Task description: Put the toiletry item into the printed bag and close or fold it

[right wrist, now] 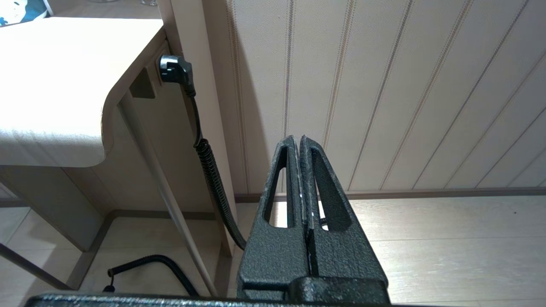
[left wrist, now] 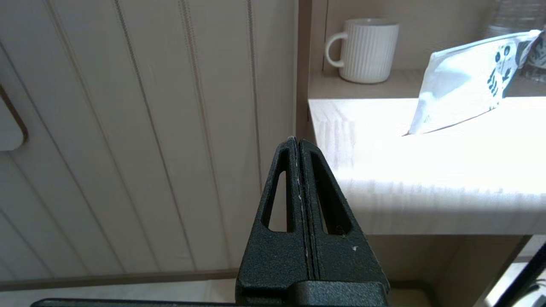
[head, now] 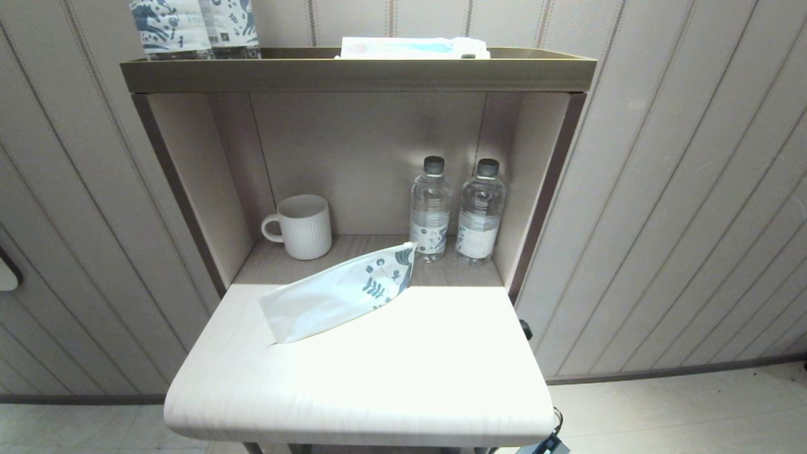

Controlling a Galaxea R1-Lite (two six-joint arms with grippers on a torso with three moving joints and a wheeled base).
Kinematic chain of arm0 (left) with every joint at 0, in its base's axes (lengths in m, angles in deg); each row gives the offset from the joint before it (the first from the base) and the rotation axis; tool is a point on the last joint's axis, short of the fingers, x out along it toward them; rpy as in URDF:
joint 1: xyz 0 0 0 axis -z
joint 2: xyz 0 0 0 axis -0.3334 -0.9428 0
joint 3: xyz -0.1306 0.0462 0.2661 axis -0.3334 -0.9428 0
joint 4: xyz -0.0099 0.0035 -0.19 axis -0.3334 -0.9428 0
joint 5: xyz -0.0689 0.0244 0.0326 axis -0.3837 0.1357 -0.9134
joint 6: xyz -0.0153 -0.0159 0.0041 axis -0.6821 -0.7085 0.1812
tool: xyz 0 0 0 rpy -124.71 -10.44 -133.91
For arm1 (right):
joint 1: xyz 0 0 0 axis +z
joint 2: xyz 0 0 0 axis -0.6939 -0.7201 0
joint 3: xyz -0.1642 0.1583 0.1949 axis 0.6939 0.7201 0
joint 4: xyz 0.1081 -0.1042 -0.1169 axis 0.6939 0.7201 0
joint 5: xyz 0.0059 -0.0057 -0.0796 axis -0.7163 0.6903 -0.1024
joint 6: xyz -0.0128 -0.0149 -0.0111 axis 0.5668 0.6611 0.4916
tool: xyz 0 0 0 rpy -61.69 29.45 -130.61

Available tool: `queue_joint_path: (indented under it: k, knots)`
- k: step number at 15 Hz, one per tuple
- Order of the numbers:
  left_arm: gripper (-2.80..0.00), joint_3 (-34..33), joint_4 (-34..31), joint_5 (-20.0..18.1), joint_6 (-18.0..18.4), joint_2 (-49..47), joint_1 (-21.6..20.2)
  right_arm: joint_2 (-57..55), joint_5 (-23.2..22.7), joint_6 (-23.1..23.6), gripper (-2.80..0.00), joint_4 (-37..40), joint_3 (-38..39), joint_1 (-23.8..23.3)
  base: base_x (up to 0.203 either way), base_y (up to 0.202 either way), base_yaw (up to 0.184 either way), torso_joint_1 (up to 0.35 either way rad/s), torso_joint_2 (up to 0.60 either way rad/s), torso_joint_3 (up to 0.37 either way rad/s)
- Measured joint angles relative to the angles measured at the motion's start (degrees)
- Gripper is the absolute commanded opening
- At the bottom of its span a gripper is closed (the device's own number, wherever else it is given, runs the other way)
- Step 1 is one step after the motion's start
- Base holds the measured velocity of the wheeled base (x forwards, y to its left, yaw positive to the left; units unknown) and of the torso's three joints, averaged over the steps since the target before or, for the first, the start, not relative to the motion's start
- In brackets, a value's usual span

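Observation:
The printed bag [head: 340, 293] lies slanted across the back of the white tabletop [head: 378, 378], its blue leaf-print end raised toward the bottles. It also shows in the left wrist view [left wrist: 465, 81]. No toothbrush is in view. My left gripper [left wrist: 297, 140] hangs shut and empty below and to the left of the table, facing the wall panel. My right gripper [right wrist: 297, 138] hangs shut and empty to the right of the table, low over the floor. Neither gripper shows in the head view.
A ribbed white mug [head: 302, 226] stands in the niche at the back left, two water bottles [head: 430, 208] at the back right. A top shelf [head: 353, 69] holds printed bottles and a flat box. A black plug and coiled cable [right wrist: 200, 140] hang off the table's right side.

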Motion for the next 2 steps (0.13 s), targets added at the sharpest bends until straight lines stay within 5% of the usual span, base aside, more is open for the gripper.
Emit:
queue_joint_path:
  k: [2]
  knots:
    - [-2.80,0.00,0.00,0.00,-0.16,0.07,0.00,0.00,0.00,0.05,-2.80,0.00,0.00,0.00,0.000,0.000,0.000,0.000,0.00,0.000]
